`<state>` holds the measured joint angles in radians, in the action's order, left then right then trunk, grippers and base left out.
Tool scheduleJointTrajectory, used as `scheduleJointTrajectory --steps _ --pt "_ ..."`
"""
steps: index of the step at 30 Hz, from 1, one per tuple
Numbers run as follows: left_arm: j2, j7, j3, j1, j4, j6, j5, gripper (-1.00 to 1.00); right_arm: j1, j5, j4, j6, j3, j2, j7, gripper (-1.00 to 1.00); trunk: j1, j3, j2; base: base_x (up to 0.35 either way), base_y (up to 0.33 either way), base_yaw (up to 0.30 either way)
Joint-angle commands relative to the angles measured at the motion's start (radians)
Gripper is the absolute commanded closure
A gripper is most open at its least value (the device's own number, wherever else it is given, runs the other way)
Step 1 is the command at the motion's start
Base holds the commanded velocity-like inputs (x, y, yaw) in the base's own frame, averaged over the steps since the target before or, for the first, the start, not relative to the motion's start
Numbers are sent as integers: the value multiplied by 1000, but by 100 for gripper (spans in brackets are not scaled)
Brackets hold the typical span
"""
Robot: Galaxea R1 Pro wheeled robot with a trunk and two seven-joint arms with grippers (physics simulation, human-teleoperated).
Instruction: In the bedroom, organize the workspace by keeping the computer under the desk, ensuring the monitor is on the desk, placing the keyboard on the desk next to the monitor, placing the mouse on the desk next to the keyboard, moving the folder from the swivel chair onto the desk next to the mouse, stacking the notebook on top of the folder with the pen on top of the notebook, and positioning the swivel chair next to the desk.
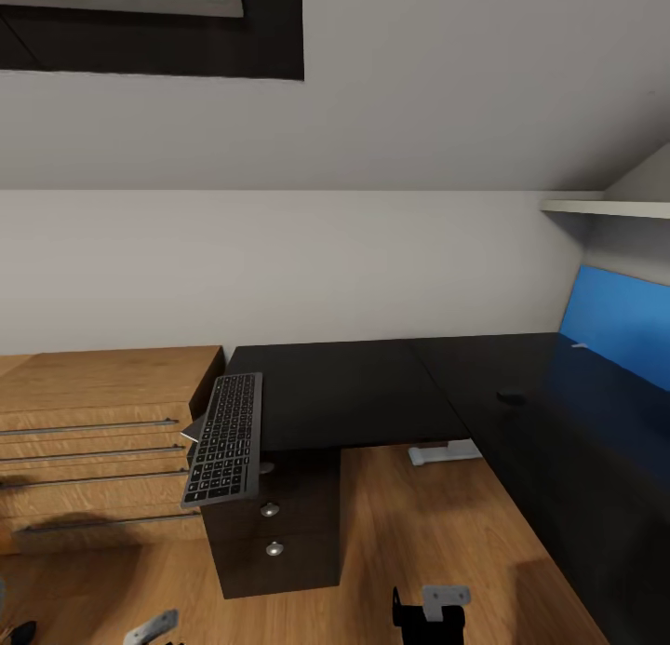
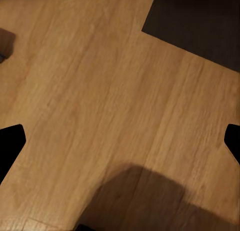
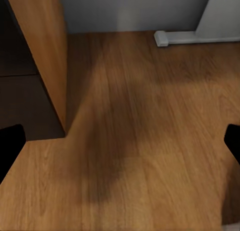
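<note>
- Keyboard (image 1: 224,439), flat, black and rectangular with pale key markings, sits left of centre in the head view, tilted, at the left end of the large L-shaped desk with the black top (image 1: 372,384); its far end lies near the top's left edge and its near end hangs out past the front, over the drawers.
- A small pale grey object (image 1: 193,431) pokes out from under the keyboard's left side; too small to identify.
- Black three-drawer pedestal (image 1: 274,533) with round silver knobs stands under the desk's left end, in the lower centre.
- Light wooden drawer cabinet (image 1: 93,440) with long metal handles sits at the left, just beside the desk.
- Blue back panel (image 1: 619,324) rises along the desk's right wing, at the right edge.
- A small dark object (image 1: 510,397) rests on the black top right of centre; what it is cannot be told.
- White desk foot (image 1: 445,453) rests on the wooden floor (image 1: 409,533) below the top's middle.
- Left gripper (image 2: 120,141): dark fingertips at opposite edges of the left wrist view, spread wide, nothing between them, above bare floor.
- Right gripper (image 3: 120,141): fingertips likewise wide apart and empty, over shadowed floor beside the pedestal's side.
</note>
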<state>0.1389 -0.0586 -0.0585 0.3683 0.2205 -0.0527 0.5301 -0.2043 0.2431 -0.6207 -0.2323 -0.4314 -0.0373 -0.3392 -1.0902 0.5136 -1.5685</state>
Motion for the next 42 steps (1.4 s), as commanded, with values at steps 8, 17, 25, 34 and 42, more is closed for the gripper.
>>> scheduleJointTrajectory --steps 8,17,25,34,42 --pt "10 -142 0 0 43 -7 13 -100 -1 -18 8 -13 -12 1 -6 -100 0 1 -1 0 0 0" --pt "9 -92 -2 0 62 -3 28 -100 -1 -42 21 -34 -13 1 -7 -100 0 1 -1 0 0 0" --pt "18 108 -5 0 19 -5 -23 -100 0 -88 38 -36 -31 0 4 -100 0 1 -1 0 0 0" --pt "31 220 -5 0 -12 -6 -32 -100 0 -93 75 -84 -38 -1 95 -100 0 1 -1 -50 142 0" --pt "27 227 -4 0 -36 -6 -32 -100 0 -94 104 -121 -38 -2 114 -100 0 1 -1 -80 231 0"
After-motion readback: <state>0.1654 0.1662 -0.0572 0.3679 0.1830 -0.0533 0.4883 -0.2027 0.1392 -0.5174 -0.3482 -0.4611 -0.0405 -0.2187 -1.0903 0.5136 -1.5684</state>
